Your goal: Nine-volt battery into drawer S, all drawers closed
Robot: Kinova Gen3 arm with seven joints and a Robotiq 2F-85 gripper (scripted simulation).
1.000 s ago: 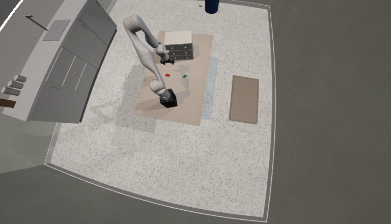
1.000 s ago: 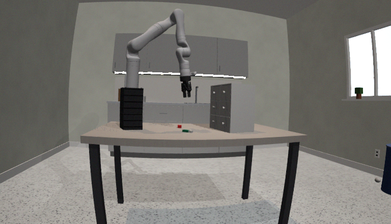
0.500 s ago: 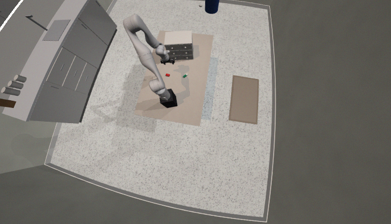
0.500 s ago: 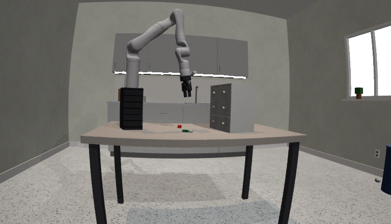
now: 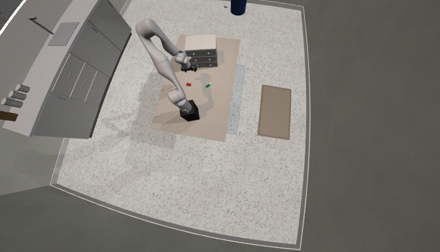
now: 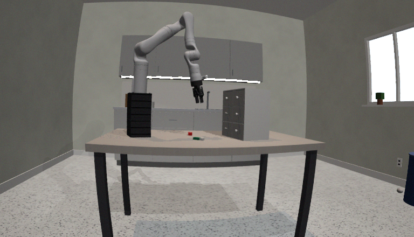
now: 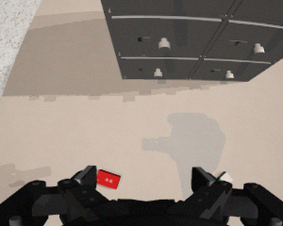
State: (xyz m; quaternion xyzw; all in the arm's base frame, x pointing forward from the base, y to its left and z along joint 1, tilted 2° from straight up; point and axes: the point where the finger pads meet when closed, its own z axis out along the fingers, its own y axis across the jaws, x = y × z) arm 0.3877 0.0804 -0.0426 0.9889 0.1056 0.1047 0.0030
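The small chest (image 5: 201,54) stands at the far end of the table, also in the side view (image 6: 244,113). Its six dark drawers with white knobs (image 7: 198,25) all sit flush. The drawer labels are too small to read. A small red rectangular block (image 5: 188,84) (image 6: 190,133) (image 7: 109,180), which looks like the nine-volt battery, lies on the table in front of the chest. My gripper (image 5: 189,69) (image 6: 199,100) (image 7: 143,177) is open and empty. It hangs well above the table, between the red block and the chest front.
A green and white piece (image 5: 208,85) (image 6: 198,138) lies right of the red block, partly hidden by a finger in the wrist view (image 7: 224,177). My black base pedestal (image 5: 189,110) (image 6: 139,114) stands at the near end of the table.
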